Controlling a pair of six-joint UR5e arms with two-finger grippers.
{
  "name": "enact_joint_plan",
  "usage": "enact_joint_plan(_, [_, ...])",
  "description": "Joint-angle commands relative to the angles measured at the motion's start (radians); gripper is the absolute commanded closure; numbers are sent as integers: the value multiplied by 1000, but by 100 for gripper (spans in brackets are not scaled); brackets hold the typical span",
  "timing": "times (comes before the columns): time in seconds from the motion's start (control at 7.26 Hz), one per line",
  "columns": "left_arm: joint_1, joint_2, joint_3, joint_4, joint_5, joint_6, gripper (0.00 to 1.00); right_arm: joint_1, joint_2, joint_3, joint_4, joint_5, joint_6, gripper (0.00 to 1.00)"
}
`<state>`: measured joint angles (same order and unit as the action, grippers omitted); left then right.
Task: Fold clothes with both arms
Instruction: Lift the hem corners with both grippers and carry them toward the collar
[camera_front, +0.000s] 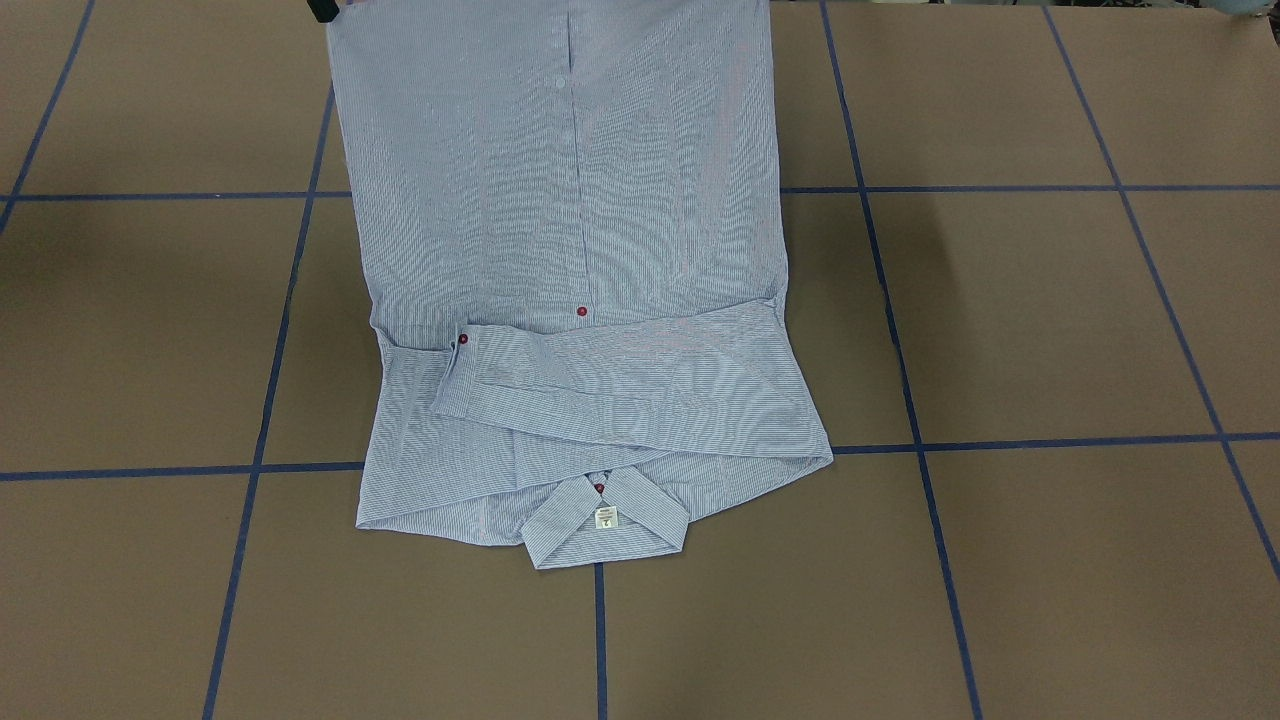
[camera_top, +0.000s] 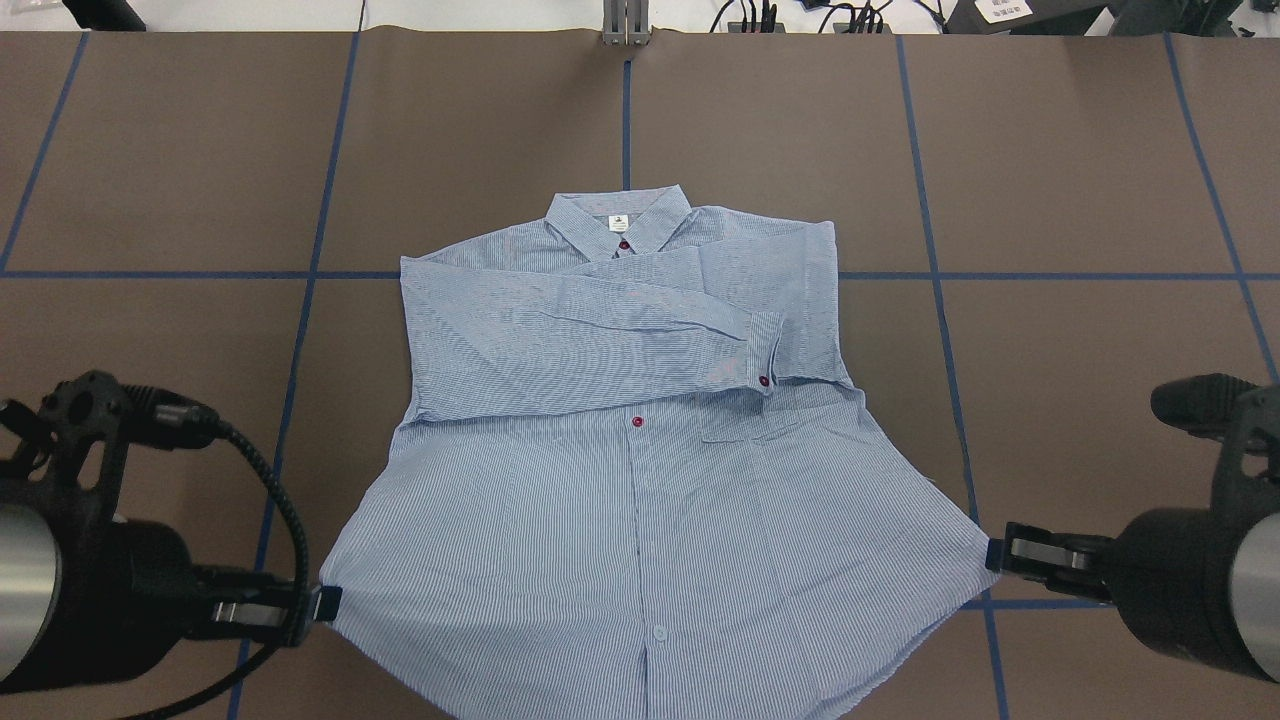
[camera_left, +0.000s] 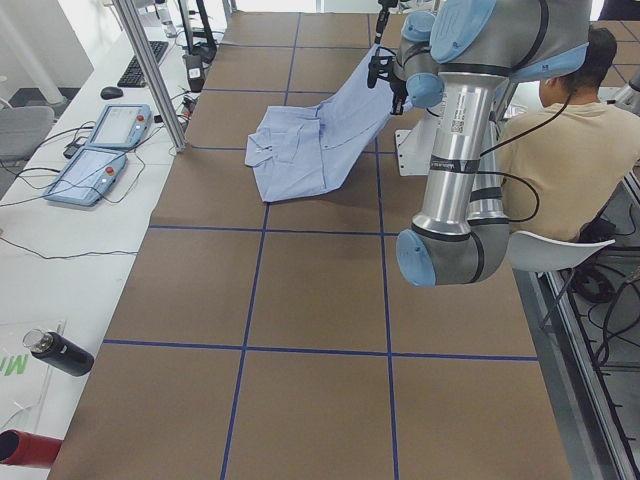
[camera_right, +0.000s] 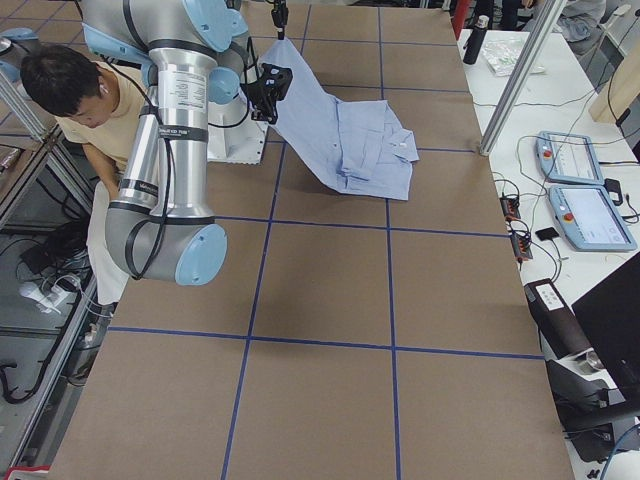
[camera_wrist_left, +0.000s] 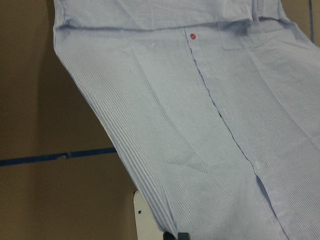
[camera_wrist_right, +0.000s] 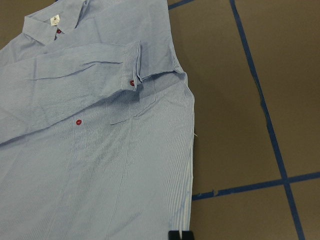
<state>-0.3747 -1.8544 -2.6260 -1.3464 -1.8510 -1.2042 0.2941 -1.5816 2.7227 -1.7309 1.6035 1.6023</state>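
Observation:
The light-blue striped shirt (camera_top: 620, 480) lies front up, its collar (camera_top: 618, 215) at the far side and its sleeves folded across the chest. My left gripper (camera_top: 325, 603) is shut on the shirt's left hem corner. My right gripper (camera_top: 995, 553) is shut on the right hem corner. The hem end is lifted off the table and stretched between them, sloping down to the collar end, as the front-facing view (camera_front: 560, 200) and the right side view (camera_right: 350, 140) show. The left wrist view (camera_wrist_left: 200, 125) and the right wrist view (camera_wrist_right: 90, 150) show the cloth running away from the fingertips.
The brown table (camera_top: 1080, 150) carries a grid of blue tape lines. An operator (camera_left: 560, 140) sits behind the robot. Two teach pendants (camera_left: 100, 150) and a black bottle (camera_left: 60, 352) lie on the white side bench. An aluminium post (camera_top: 625, 20) stands at the far edge.

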Motion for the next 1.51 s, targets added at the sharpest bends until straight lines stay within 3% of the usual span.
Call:
enact_joint_plan(0.0, [-207, -174, 259, 49, -31, 249, 100, 173, 261, -286, -4, 29, -149, 100])
enact_joint_plan(0.28, [-298, -204, 520, -75, -4, 301, 100, 282, 376, -513, 10, 30, -255, 100])
enact_joint_plan(0.41, [-303, -206, 661, -205, 91, 302, 100, 339, 411, -628, 11, 27, -309, 100])
enact_joint_plan(0.69, [-323, -207, 869, -432, 147, 299, 100, 462, 443, -884, 292, 50, -373, 100])
enact_joint_plan(0.96, [-338, -264, 941, -467, 159, 299, 100, 560, 488, -943, 360, 149, -399, 100])
enact_joint_plan(1.1, [-339, -275, 975, -471, 159, 301, 100, 560, 509, -990, 363, 150, -407, 100])
enact_joint_plan(1.24, [-340, -276, 1010, -497, 161, 302, 100, 541, 534, -1080, 387, 135, -407, 100])
enact_joint_plan(1.38, [-340, -279, 1062, -538, 161, 305, 100, 515, 581, -1217, 493, 103, -407, 100])
